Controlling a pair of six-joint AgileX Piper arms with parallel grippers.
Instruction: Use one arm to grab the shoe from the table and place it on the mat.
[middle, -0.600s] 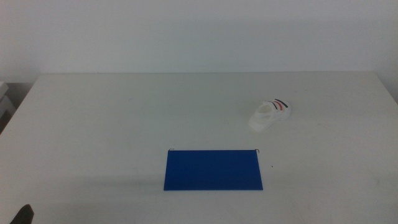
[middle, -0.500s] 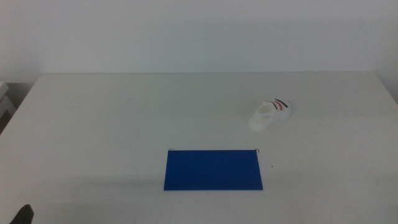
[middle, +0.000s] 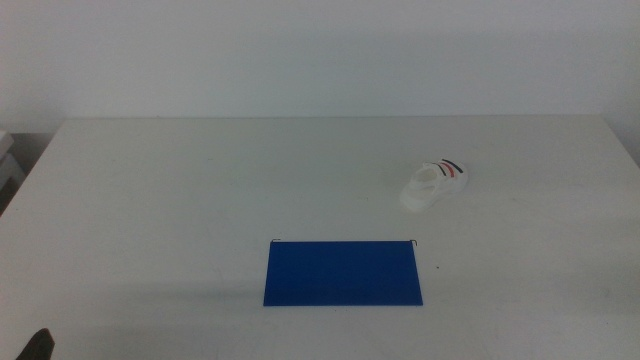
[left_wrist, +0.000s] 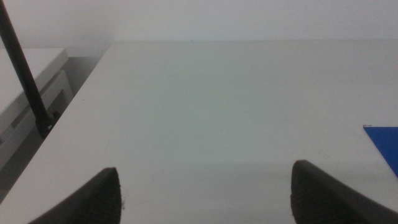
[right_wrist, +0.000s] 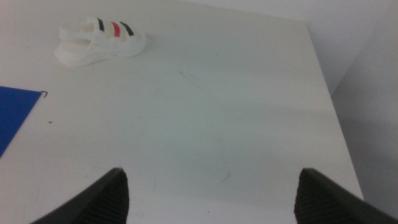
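Observation:
The white shoe (middle: 435, 184) with black and red straps lies on its sole at the right of the white table (middle: 200, 190), apart from the blue mat (middle: 343, 272), which lies flat near the front middle. In the right wrist view the shoe (right_wrist: 99, 41) lies far ahead of my open, empty right gripper (right_wrist: 211, 199), and a corner of the mat (right_wrist: 15, 115) shows. My left gripper (left_wrist: 205, 199) is open and empty over the table's left front, with a mat corner (left_wrist: 385, 140) at the side. Only its tip (middle: 38, 345) shows in the middle view.
A thin black pole (left_wrist: 25, 68) and a white cabinet (left_wrist: 31, 93) stand beside the table's left edge. The table's right edge (right_wrist: 326, 81) drops off close to the right gripper. A white wall rises behind the table.

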